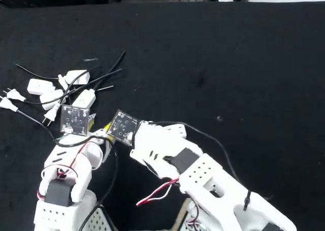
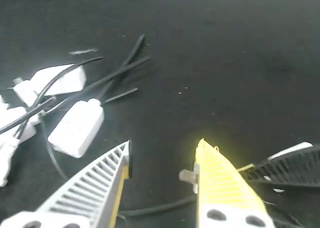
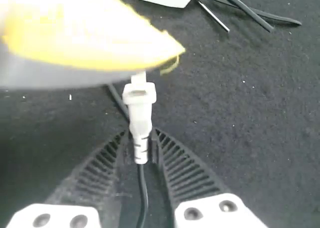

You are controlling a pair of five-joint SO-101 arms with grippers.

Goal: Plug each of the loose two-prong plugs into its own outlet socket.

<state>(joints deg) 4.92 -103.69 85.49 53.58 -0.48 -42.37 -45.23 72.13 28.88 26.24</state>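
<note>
My right gripper (image 3: 141,138) is shut on a white two-prong plug (image 3: 140,112), held by its ribbed neck with the black cord trailing back between the fingers. The plug's prongs touch the yellow finger (image 3: 100,37) of my left gripper. My left gripper (image 2: 162,153) stands open over the black cloth, and a metal prong (image 2: 187,176) pokes out beside its yellow finger (image 2: 217,180). Several white outlet sockets lie at the left, the nearest (image 2: 77,128) just ahead of the left gripper and also seen in the high view (image 1: 84,99). Loose plugs (image 1: 15,95) lie at the far left.
Black cords (image 1: 101,78) run through and out of the pile of sockets. Both arms (image 1: 66,175) (image 1: 203,175) crowd the near left of the table. The black cloth (image 1: 228,68) stretches away to the right and back.
</note>
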